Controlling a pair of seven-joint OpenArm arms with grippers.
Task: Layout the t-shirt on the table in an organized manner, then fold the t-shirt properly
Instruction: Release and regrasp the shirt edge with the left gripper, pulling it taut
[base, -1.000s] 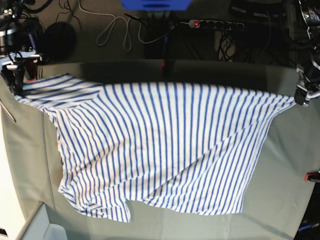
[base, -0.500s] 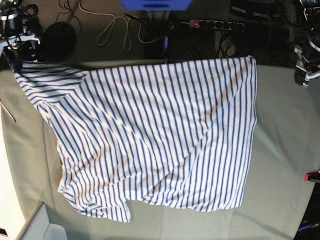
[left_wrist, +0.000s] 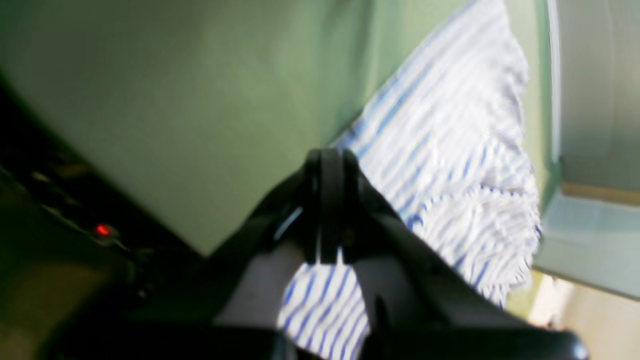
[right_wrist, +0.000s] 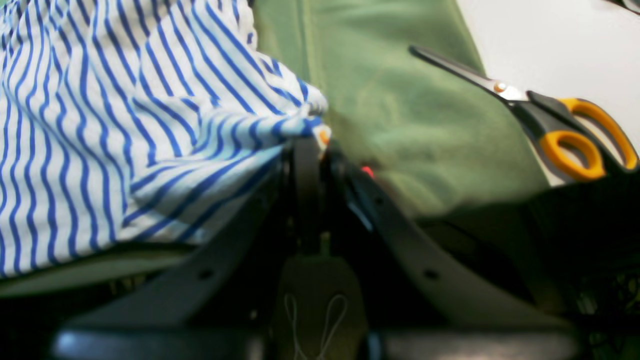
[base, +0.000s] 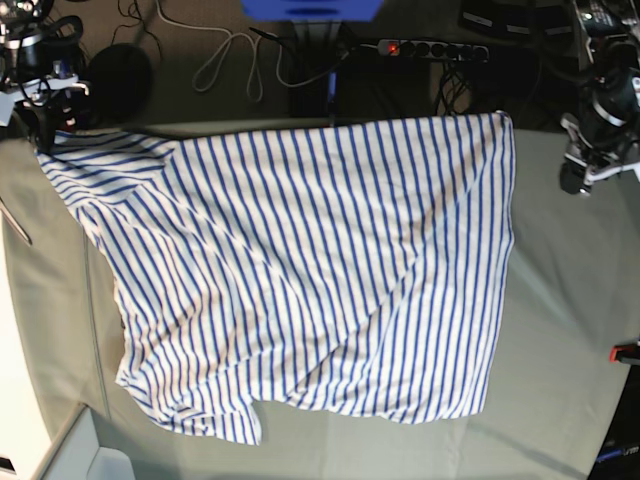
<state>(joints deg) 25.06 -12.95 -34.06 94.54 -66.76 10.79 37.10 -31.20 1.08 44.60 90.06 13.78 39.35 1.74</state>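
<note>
Our right fingers (right_wrist: 312, 142) pinch the soft white blue-striped t-shirt (base: 310, 270), left fingers (left_wrist: 327, 210) together and empty; it lies crooked on the green worktop (base: 570, 300), unfolded.

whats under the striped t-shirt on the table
Around the t-shirt the table shows, with its grey-green cloth and a pair of scissors. The shirt covers most of the middle, so anything lying beneath it cannot be seen.

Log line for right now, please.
stage: layout | t-shirt: spread on table | right gripper: pinching corner | left gripper: shut, empty, off the shirt
</note>
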